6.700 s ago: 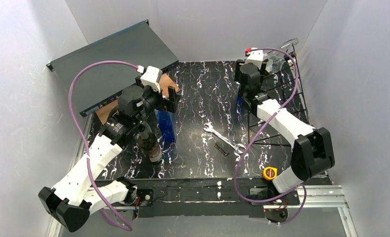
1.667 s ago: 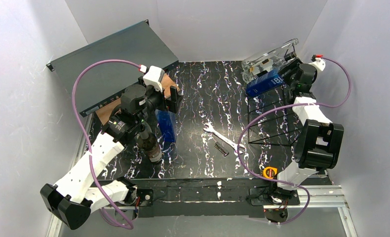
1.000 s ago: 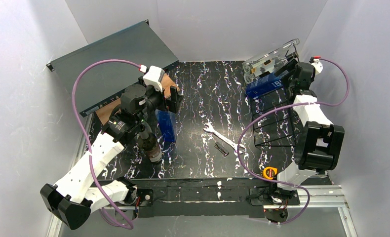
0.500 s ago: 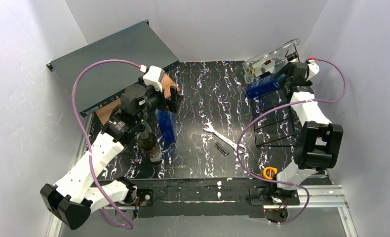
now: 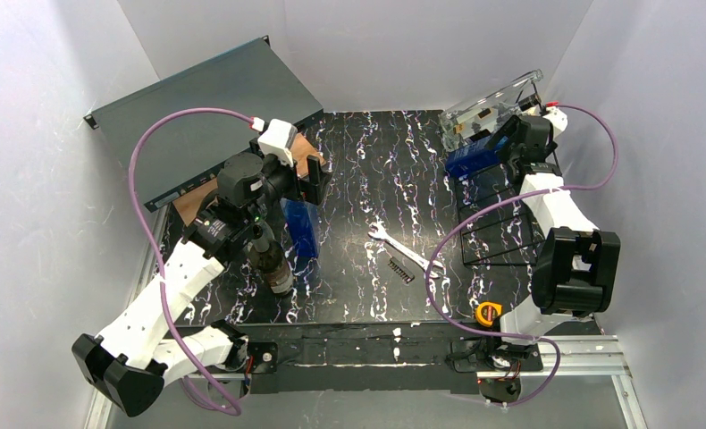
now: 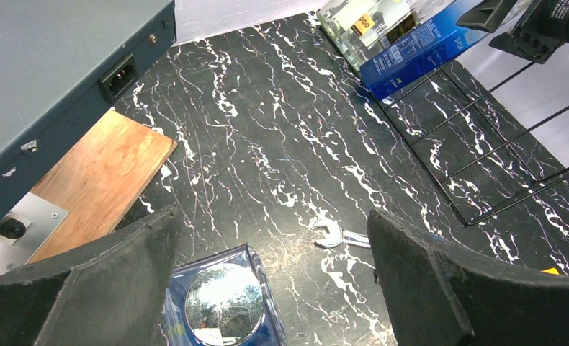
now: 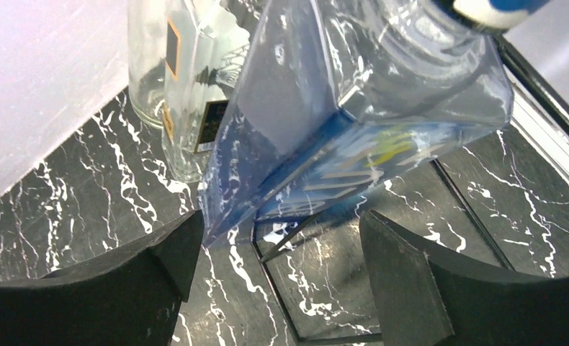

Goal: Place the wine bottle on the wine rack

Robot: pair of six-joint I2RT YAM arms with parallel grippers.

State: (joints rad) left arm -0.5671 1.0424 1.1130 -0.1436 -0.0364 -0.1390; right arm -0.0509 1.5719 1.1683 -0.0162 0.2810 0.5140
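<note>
Lying slanted across the far end of the wine rack (image 5: 500,225), the blue wine bottle (image 5: 474,154) had moved since seconds before, when the right arm held it low at the rack's left edge. The right gripper (image 7: 278,231) stood spread beside it, pinching nothing, so this bottle looked delivered. The left gripper (image 6: 271,216), also spread and empty, hovered over a second blue bottle (image 6: 222,310) standing on the table at the left. Five bottles showed: two blue, two clear bottles (image 5: 492,103) beside the racked one, and one dark bottle (image 5: 271,264). Also present were one wrench (image 5: 403,250), one tape measure (image 5: 488,313), one grey case (image 5: 197,116) and one wooden board (image 6: 101,180).
</note>
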